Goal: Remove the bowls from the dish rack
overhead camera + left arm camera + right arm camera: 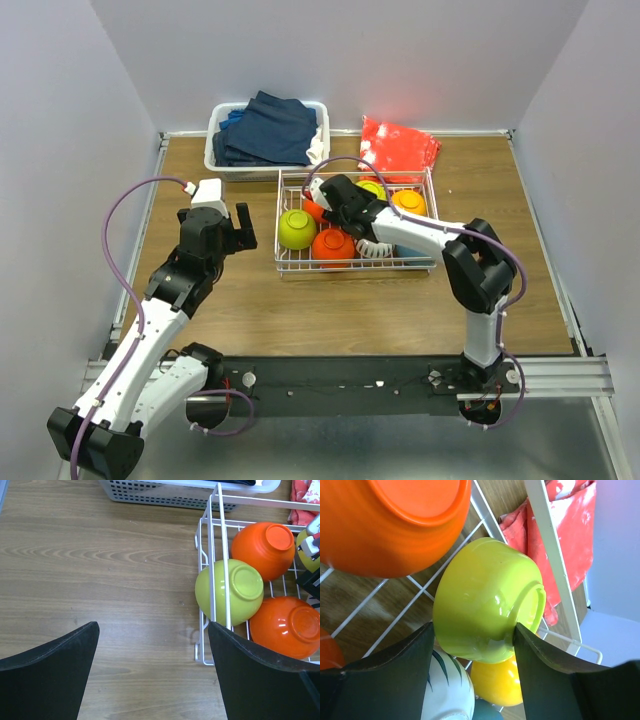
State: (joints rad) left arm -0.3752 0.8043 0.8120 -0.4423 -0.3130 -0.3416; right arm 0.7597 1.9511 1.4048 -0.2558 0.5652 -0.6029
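Wooden tabletop (330,310) viewed from above, with two robot arms bolted at its near edge. Toward the back, right of centre: white wire dish rack (300,270), with all seven bowls inside it, upside down or on their sides.

At the rack's left end: a lime green bowl (297,229) against the left wall, one red-orange bowl (333,245) just beside it at the front, another red-orange bowl (313,210) behind. Further right: a white striped bowl (372,248), a teal bowl (410,252) and a yellow-orange bowl (408,202).

Right arm (420,232) stretched across the rack from the right, right jaws down among the bowls at the back. In the right wrist view: right jaws on either side of a second lime green bowl (485,605) tilted on its side, both black fingers (385,680) pressed against it. Bowl low inside the rack, close among the others.

Left arm (190,265) over bare wood to the left of the rack. Left jaws wide apart, holding nothing, near the rack's left wall but not touching it.

Behind the rack: a white plastic tub (215,150) of dark blue clothes. To its right, a crinkled red bag (398,148).
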